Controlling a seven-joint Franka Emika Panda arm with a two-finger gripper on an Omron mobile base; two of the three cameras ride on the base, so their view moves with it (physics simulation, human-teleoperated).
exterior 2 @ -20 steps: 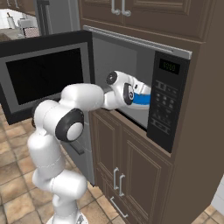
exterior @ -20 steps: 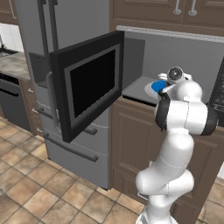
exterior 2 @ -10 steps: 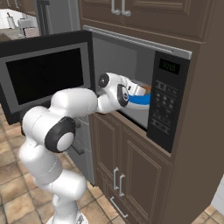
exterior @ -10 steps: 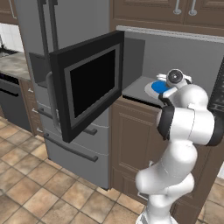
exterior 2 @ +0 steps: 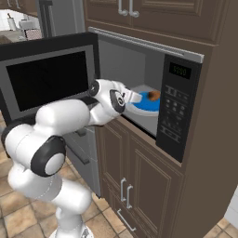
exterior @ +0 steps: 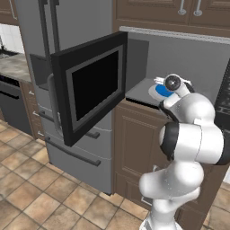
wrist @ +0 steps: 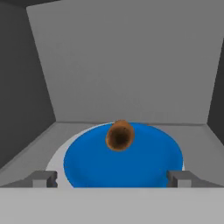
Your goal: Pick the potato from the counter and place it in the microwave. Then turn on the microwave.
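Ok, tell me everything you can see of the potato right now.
The potato is a small, rounded brown lump, darker at the end facing the hand camera, with a dull, rough-looking skin. It sits on the blue plate inside the open microwave, near the plate's far side. Nothing else touches it: the gripper is open, its fingers wide apart and short of the potato.

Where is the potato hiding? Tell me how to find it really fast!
Look for the big black microwave built into the brown cabinets, with its door swung wide open. Inside, on the grey floor, lies a round blue plate. The potato is the small brown lump sitting on that plate, the only brown thing in there, just ahead of the open tool.
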